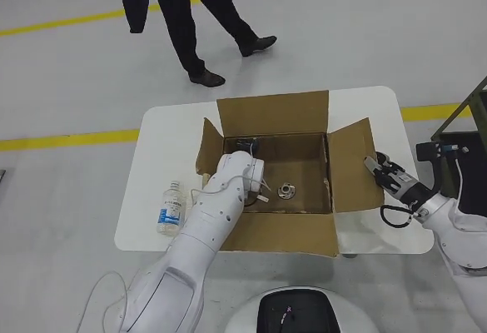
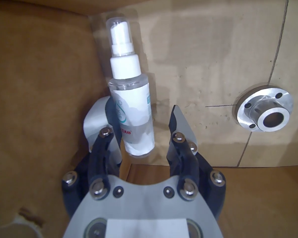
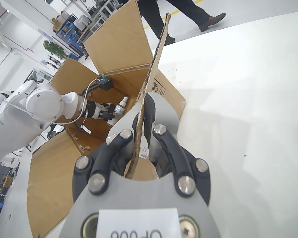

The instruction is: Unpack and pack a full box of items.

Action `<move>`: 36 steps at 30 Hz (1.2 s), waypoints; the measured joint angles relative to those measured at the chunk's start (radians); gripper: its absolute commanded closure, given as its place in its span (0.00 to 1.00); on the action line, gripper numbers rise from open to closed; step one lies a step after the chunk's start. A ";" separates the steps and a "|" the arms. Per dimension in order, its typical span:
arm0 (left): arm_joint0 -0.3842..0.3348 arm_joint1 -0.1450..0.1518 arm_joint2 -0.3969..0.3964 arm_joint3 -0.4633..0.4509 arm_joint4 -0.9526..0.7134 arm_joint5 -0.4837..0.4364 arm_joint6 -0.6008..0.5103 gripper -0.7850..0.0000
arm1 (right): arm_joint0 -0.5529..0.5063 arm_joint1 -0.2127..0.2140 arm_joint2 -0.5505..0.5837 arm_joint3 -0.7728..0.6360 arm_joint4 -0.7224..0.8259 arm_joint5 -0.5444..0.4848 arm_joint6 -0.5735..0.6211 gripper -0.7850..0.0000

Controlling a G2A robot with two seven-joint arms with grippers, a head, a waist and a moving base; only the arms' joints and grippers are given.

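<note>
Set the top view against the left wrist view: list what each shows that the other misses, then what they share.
Top view, of these two: a water bottle on the table beside the box, and the right claw shut on the box's side flap. Left wrist view, of these two: a spray bottle between the fingers of the open left claw, near a corner of the box. Both: the metal flange on the box floor.
</note>
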 measured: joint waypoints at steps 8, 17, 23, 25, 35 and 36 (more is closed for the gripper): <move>-0.009 -0.012 -0.003 0.032 -0.006 -0.013 0.007 0.78 | -0.001 0.002 -0.002 -0.002 -0.003 -0.001 -0.005 1.00; -0.015 -0.023 -0.009 0.057 -0.020 -0.047 0.021 1.00 | 0.002 0.003 -0.009 -0.001 -0.003 0.005 -0.009 0.51; -0.017 -0.019 -0.026 -0.024 -0.023 -0.088 -0.004 1.00 | 0.006 0.004 -0.006 -0.003 0.010 0.003 -0.019 0.00; -0.007 -0.011 -0.040 -0.078 -0.023 -0.098 -0.024 1.00 | 0.004 0.004 -0.002 -0.007 0.011 0.003 -0.029 0.00; 0.139 0.059 -0.187 -0.553 0.024 -0.115 -0.188 1.00 | -0.028 0.004 0.035 -0.081 -0.025 -0.040 -0.168 0.00; 0.164 0.068 -0.214 -0.623 0.030 -0.119 -0.211 1.00 | -0.035 0.003 0.040 -0.095 -0.035 -0.050 -0.194 0.00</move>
